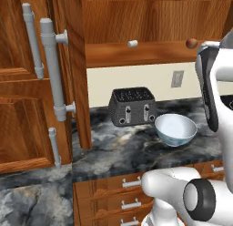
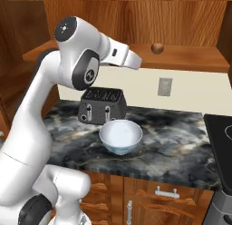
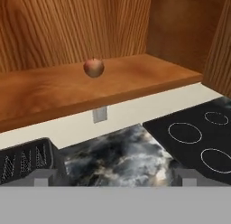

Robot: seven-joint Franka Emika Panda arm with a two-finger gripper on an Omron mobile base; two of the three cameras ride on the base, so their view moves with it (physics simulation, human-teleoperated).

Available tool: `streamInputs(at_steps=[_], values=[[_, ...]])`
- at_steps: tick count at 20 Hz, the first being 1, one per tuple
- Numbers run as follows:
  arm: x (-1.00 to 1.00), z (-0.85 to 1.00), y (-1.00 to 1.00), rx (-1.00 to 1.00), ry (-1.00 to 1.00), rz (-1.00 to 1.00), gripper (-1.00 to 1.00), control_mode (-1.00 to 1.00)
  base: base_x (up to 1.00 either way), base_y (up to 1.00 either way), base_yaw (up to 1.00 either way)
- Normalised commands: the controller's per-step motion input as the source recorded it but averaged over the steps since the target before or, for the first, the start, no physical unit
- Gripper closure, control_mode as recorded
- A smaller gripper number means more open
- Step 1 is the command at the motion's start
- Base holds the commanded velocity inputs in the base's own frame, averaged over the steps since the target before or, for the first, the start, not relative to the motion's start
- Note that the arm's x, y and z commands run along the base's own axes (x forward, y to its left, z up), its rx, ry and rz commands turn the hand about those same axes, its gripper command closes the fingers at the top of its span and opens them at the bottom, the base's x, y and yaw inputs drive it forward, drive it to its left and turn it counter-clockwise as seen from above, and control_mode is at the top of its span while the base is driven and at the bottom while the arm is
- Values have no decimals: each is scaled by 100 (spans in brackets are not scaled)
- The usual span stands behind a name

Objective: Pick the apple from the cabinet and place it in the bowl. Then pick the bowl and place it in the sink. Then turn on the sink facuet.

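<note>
The apple (image 3: 94,67), small and reddish-brown, rests on the open cabinet's bottom shelf (image 3: 54,90), ahead of and above my gripper (image 3: 112,179). The fingertips (image 3: 41,178) stand far apart with nothing between them, so the gripper is open. The same apple (image 1: 191,43) lies at the right end of the shelf (image 1: 150,54) in the left base view, and the right base view has the apple (image 2: 157,48) just right of my forearm. Below, the pale blue-white bowl (image 1: 175,128) (image 2: 120,136) stands upright on the marble counter. The sink and its faucet are out of view.
A dark toaster (image 1: 132,106) (image 2: 102,106) stands behind the bowl. A small grey cylinder (image 1: 132,43) sits on the shelf left of the apple. The open cabinet door (image 1: 68,84) with long bar handles juts out at the left. A black stovetop (image 3: 194,137) lies to the right.
</note>
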Motion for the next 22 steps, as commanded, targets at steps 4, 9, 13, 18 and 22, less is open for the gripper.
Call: streamInputs(at_steps=[4,9,13,18,22], values=[[88,0,-24,0,0,-4,-100,-100,0,0,0],[81,-16,-5,1,0,0,-100,-100,0,0,0],[69,0,-21,4,0,2,-100,-100,0,0,0],[71,-1,-29,3,0,3,-100,-100,0,0,0],[67,-10,-17,1,0,3,-100,-100,0,0,0]])
